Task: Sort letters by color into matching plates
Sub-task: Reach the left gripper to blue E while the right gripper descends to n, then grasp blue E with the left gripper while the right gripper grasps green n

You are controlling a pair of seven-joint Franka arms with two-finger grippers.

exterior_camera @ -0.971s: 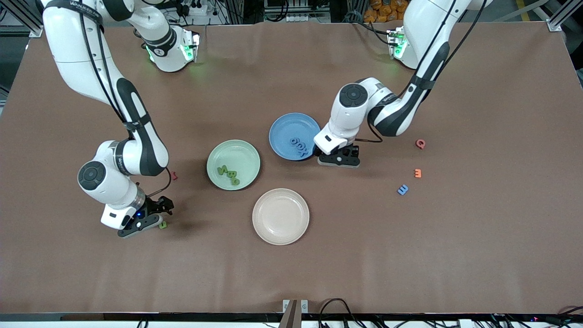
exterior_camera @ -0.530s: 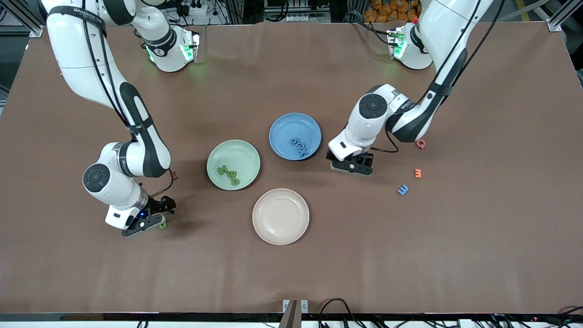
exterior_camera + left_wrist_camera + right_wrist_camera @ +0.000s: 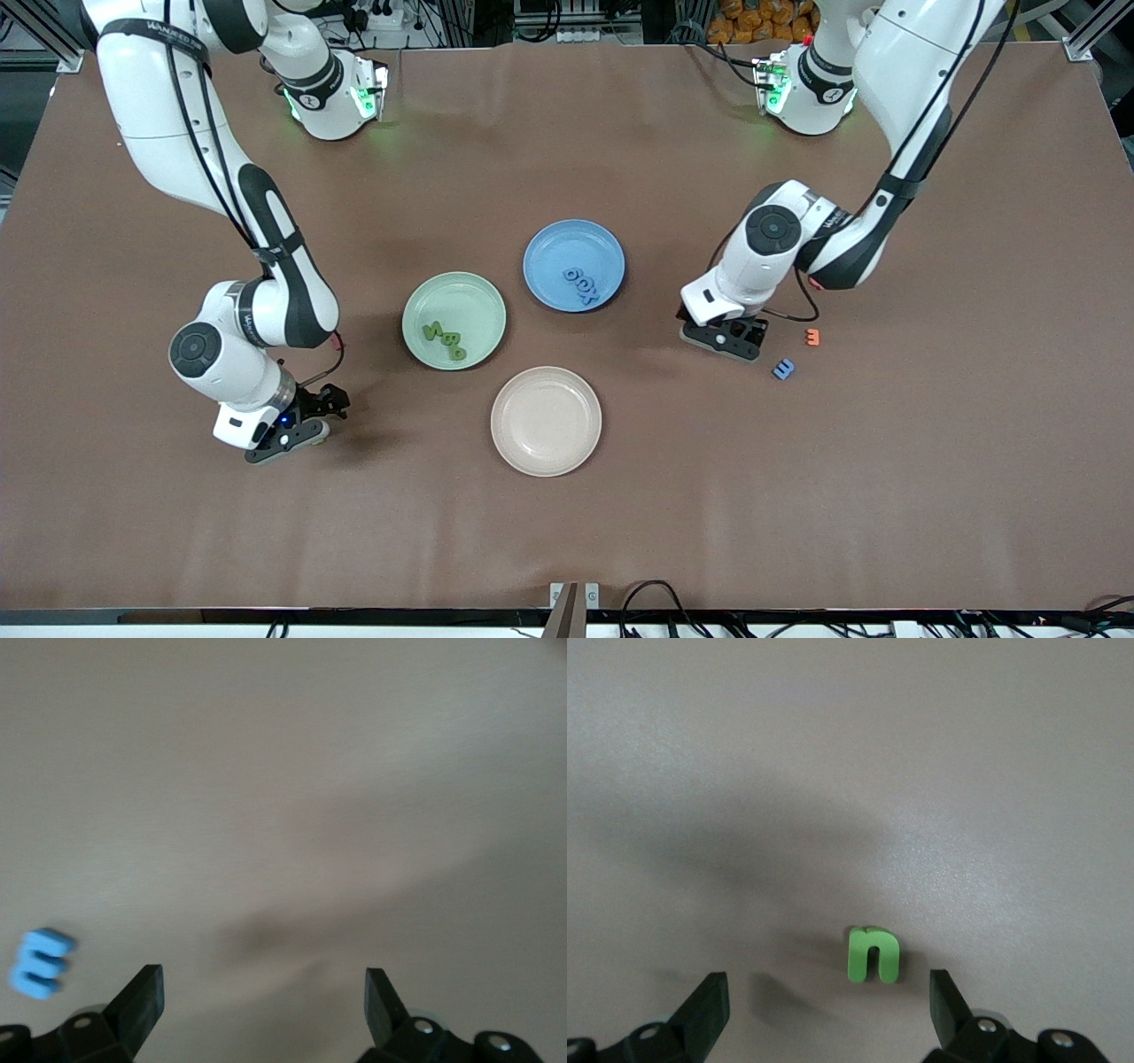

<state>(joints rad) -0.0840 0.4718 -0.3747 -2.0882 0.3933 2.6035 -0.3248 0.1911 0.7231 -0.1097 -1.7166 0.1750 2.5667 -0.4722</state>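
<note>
Green letter (image 3: 873, 954) flat on the table (image 3: 797, 496), toward the right arm's end, between the spread, empty fingers of the right gripper (image 3: 824, 1001). Blue letter (image 3: 783, 369) just beside the left gripper (image 3: 726, 341), fingers wide and empty, off to 1 side of the gap. 3 green letters in the green plate (image 3: 454, 285), 3 blue in the blue plate (image 3: 574, 232). Risks: closing off-centre and flicking the foam away; snagging the orange letter (image 3: 812, 337) close by.
</note>
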